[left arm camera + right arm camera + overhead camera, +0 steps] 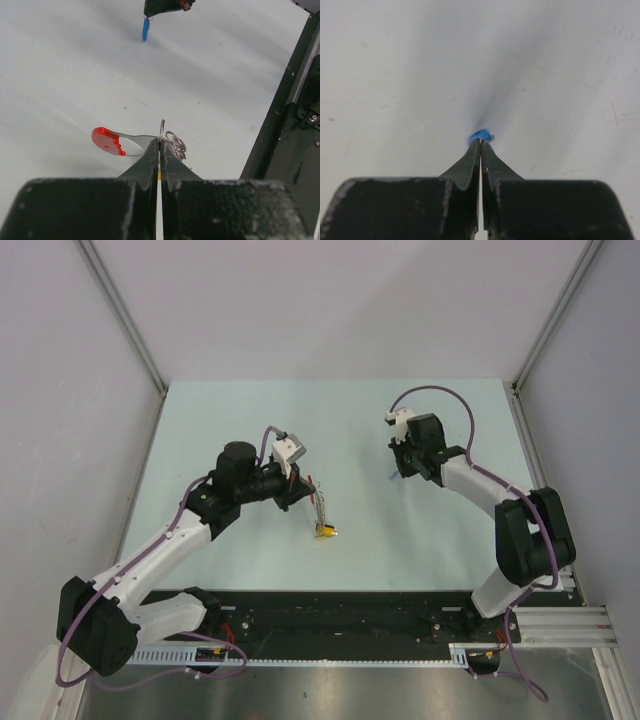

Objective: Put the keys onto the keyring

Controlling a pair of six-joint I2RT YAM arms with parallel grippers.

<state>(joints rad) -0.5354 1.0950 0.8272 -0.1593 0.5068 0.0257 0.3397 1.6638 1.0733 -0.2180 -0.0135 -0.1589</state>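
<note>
"Over the middle of the bench [230, 420], what is the left gripper [161, 142] gripping?"

"It is clamping on the keyring [141, 140] by its grey metal body — the red piece [106, 141] is sticking out to one side, the loop [178, 144] is sitting right beside the grip, and the yellow-capped keys [326, 532] are dangling underneath."

"And where is the key?"

"The right gripper [481, 142] is pinching the blue key [480, 135] just right of the middle and a little nearer the far edge, well apart from the keyring. Seen from the left wrist it is hanging long axis downward; the right wrist is showing only its blue cap."

"Which way is the move going?"

"Sideways, I am judging — the key is lying to the keyring's right, so the right arm is the nearer one for bringing it across to the loop. The green key is not showing anywhere."
</note>
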